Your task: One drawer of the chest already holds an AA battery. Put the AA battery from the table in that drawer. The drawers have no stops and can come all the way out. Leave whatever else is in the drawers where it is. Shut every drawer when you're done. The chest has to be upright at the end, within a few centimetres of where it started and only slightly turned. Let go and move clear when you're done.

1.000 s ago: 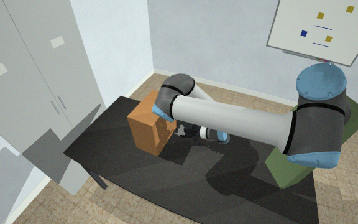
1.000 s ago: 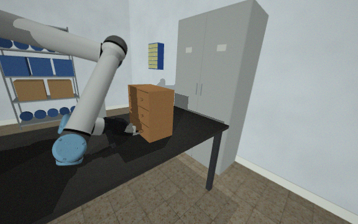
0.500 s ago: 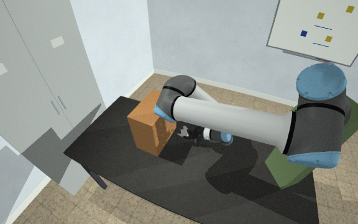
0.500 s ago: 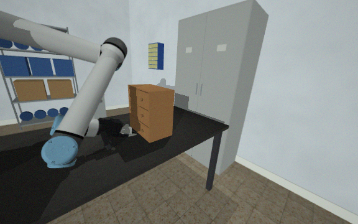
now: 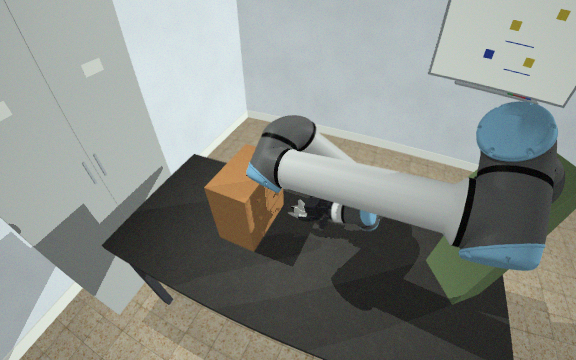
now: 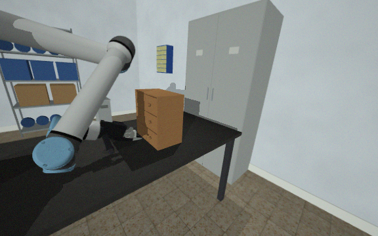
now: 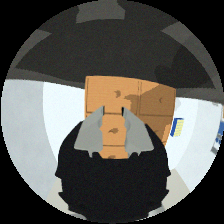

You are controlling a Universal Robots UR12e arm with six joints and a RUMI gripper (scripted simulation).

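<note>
The orange-brown chest [image 5: 230, 215] [image 6: 170, 121] [image 7: 100, 95] stands upright near the table's far end. Its front shows drawers in two columns with small knobs, and all the drawer fronts in view look flush. My gripper [image 5: 294, 209] [image 6: 138, 135] [image 7: 113, 107] is low in front of the chest, pointing at its front. Its jaws stand slightly apart with nothing between them; a drawer front shows through the gap in the wrist view. A lower knob [image 7: 117, 93] shows just beyond the fingertips. I cannot make out an AA battery in any view, and the drawers' insides are hidden.
The black table [image 5: 168, 200] [image 6: 202, 134] carries the chest close to its far edge. The arm's forearm spans above the table and hides part of the chest in the top view. A tall grey cabinet [image 5: 58, 125] [image 6: 228, 72] stands beyond the table.
</note>
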